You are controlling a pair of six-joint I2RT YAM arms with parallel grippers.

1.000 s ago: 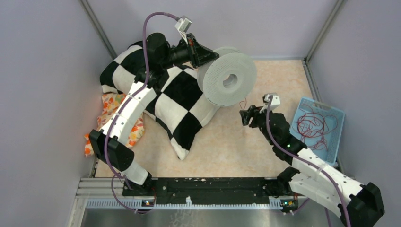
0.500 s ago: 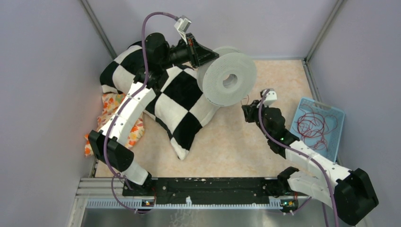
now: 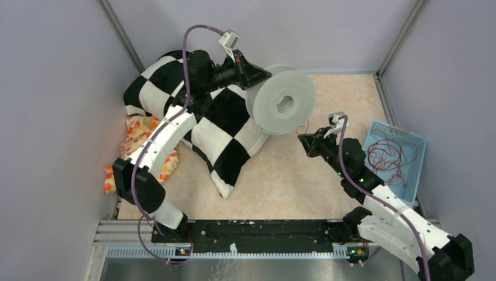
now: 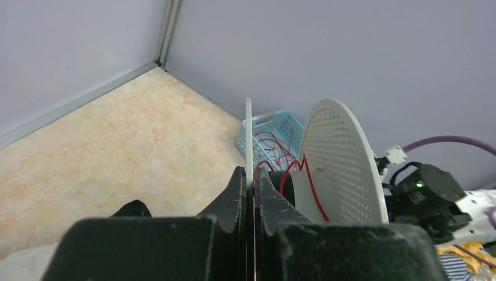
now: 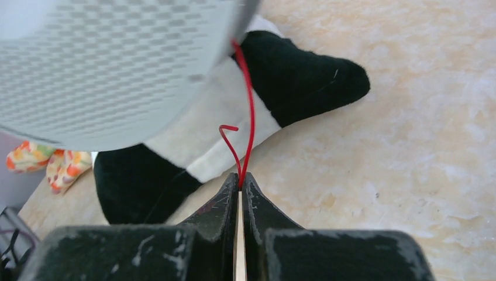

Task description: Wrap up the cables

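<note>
The right jaws pinch a thin red cable (image 5: 250, 117) hanging from the white spool (image 3: 266, 111). The left jaws clamp the spool's rim.

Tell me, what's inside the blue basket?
A loose tangle of thin red cables lies inside the basket. The right arm covers its near corner, so anything there is hidden.

Robot lab test cell: plain grey partition walls (image 3: 52, 88), aluminium corner posts (image 3: 121, 35), bolted mounting rail (image 3: 257, 228).

no writing, label, brand or number can be read anywhere.
</note>
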